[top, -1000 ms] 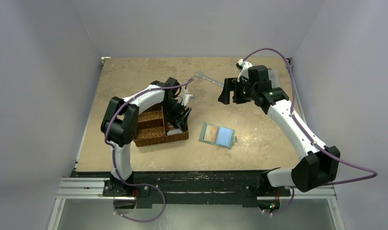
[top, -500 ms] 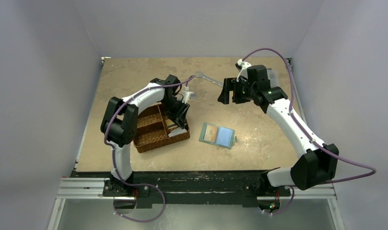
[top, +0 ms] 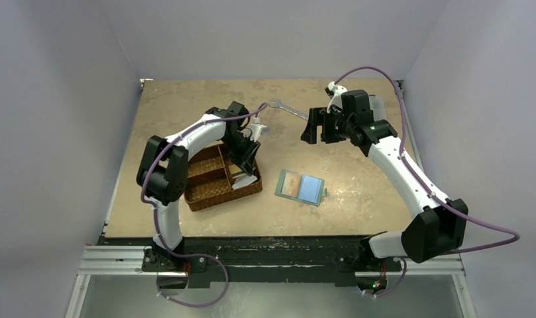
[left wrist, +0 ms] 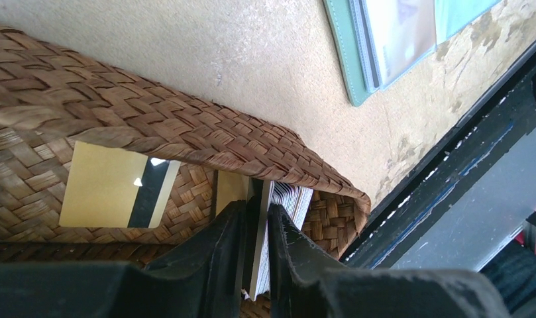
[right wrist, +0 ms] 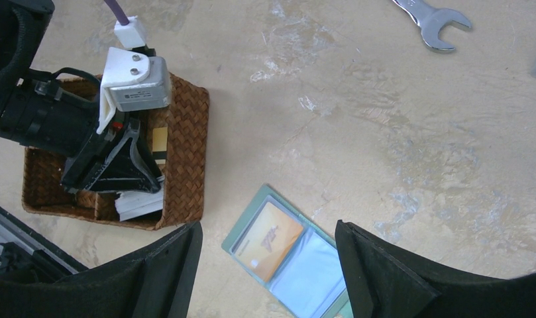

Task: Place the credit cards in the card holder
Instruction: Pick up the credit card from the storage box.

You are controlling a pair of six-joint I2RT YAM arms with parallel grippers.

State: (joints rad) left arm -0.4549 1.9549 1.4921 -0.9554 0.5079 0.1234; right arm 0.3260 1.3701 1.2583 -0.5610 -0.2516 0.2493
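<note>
Soft, even light falls from overhead in the top view. The worktop (top: 358,192) is bright with no hot spots, and only faint, blurred shadows lie beneath the arms.

In the left wrist view the left claw (left wrist: 257,222) is a near-black, out-of-focus mass. The basket (left wrist: 152,126) weave just beyond it is sharp, and its inside is shaded under the rim. Two small white glints sit on the gold one of the credit cards (left wrist: 112,192), left of that claw.

In the right wrist view the fingers of the right claw (right wrist: 268,228) are dark and soft-edged. The wrench (right wrist: 432,23) far beyond them gleams. The card holder (right wrist: 298,265) between them shows a pale sheen on its clear pocket.
</note>
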